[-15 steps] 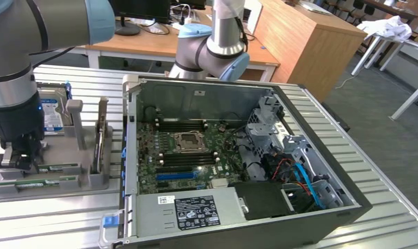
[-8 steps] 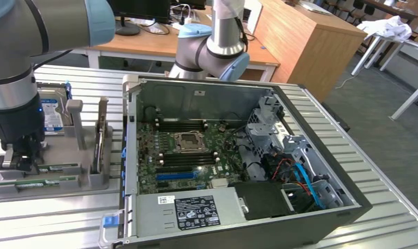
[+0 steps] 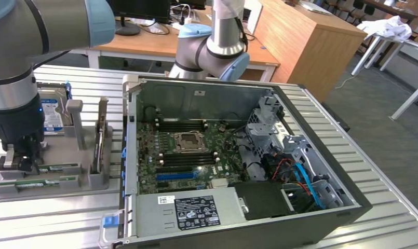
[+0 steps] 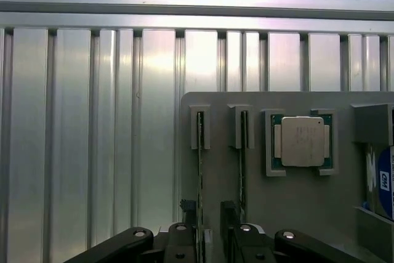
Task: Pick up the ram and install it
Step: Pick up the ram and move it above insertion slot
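Find the gripper [image 3: 20, 158] low over the grey parts holder [image 3: 56, 150] at the exterior view's left, well apart from the open computer case [image 3: 194, 88]. Read the claw as spread wide and clamping nothing: in the wrist view, fingers [image 4: 229, 214] on either side of a RAM stick [image 4: 200, 170], with a gap visible on at least one side. Locate that stick standing on edge in its holder slot, with a second RAM stick [image 4: 243, 164] just beside it in the neighbouring slot and a processor chip [image 4: 301, 141] in a pocket further along.

Judge the module light, thin and stiff, yet fragile: bare chips and fine contacts, likely harmed by a twist or a hard squeeze. Take hold across the two flat faces near the middle of the upper edge, clear of the contact edge seated in the slot. Keep any lift straight to avoid binding in the slot. Expect smooth faces, so favour a square, centred pinch.
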You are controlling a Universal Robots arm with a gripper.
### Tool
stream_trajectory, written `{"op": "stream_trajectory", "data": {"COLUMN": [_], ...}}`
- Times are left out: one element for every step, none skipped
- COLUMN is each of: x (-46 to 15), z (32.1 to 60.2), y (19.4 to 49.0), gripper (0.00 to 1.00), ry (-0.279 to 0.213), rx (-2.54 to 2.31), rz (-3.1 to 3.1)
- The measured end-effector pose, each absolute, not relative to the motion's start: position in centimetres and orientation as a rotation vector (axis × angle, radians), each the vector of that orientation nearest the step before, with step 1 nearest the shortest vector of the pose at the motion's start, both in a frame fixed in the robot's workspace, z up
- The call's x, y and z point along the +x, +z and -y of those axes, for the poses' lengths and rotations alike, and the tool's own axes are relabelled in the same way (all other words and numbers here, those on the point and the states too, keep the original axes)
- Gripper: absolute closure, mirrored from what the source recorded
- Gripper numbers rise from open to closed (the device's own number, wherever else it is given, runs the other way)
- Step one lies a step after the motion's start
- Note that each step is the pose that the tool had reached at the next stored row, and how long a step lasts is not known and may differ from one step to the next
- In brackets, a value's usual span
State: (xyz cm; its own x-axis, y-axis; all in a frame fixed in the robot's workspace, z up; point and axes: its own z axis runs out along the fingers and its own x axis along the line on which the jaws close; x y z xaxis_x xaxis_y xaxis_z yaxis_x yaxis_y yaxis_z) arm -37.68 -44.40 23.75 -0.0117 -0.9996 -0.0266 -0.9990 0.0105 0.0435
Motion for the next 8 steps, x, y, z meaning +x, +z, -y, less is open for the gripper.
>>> {"op": "stream_trajectory", "data": {"x": [-37.68, -37.68, -37.67, -37.67, -37.67, -37.68, -37.67, -37.68], "z": [44.4, 44.4, 44.4, 44.39, 44.4, 44.4, 44.4, 44.4], "y": [23.74, 23.74, 23.68, 23.63, 23.58, 23.51, 23.45, 23.39], "gripper": [0.7, 0.7, 0.7, 0.7, 0.7, 0.7, 0.7, 0.7], "ry": [-0.078, -0.078, -0.078, -0.078, -0.078, -0.078, -0.078, -0.078], "rx": [2.2, 2.2, 2.201, 2.201, 2.2, 2.2, 2.2, 2.2], "rz": [2.225, 2.225, 2.225, 2.225, 2.225, 2.225, 2.225, 2.225]}}
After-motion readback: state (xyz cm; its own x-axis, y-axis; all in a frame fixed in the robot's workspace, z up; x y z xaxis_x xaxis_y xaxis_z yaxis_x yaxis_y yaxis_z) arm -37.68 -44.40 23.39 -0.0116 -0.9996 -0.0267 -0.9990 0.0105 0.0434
